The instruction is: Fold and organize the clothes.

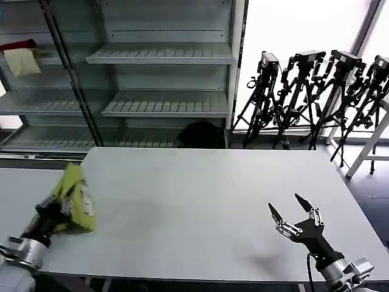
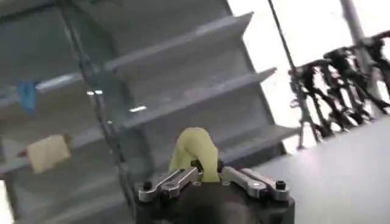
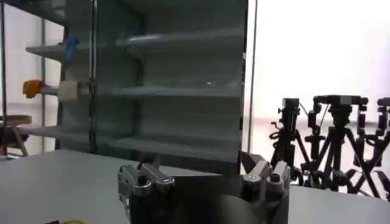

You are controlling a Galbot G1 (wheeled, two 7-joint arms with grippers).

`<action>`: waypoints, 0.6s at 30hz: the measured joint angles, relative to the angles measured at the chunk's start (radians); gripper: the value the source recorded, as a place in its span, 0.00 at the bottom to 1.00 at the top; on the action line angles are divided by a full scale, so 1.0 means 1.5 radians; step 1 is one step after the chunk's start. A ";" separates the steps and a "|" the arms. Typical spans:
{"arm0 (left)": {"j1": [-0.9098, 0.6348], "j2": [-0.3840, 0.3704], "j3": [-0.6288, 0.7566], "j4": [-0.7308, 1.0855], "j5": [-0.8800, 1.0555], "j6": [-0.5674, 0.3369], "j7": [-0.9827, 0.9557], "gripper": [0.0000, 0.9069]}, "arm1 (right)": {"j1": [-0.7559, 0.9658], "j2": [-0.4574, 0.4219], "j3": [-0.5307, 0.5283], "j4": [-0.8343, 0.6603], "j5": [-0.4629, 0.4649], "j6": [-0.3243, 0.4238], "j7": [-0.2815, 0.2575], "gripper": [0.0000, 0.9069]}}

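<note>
Lime T-shirt (image 1: 76, 198), bunched into a wad, is at the table's (image 1: 200, 207) left edge, clamped in the left gripper (image 1: 58, 210); the left wrist view shows a fold of it (image 2: 194, 152) standing up between the pinched fingers (image 2: 177, 179). Right gripper (image 1: 292, 212) hovers over the table's near right part, well apart from the shirt, fingers spread wide and holding nothing. Shelves (image 1: 164, 103) stand behind the table, tripods (image 1: 316, 97) to their right.

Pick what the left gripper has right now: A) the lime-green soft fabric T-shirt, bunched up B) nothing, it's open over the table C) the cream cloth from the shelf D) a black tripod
A: the left gripper is closed on the bunched lime-green T-shirt at the white table's left edge; the right gripper sits open and empty.
</note>
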 measured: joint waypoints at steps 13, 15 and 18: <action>-0.107 -0.012 0.230 -0.027 0.025 0.049 -0.012 0.34 | 0.006 0.009 -0.009 0.002 -0.007 -0.001 -0.004 1.00; -0.124 -0.009 0.257 -0.033 0.021 0.068 -0.024 1.00 | 0.008 0.009 -0.009 0.002 -0.007 -0.001 -0.005 1.00; -0.147 -0.010 0.298 -0.045 0.021 0.096 -0.046 1.00 | 0.011 0.010 -0.010 0.002 -0.010 -0.004 -0.004 1.00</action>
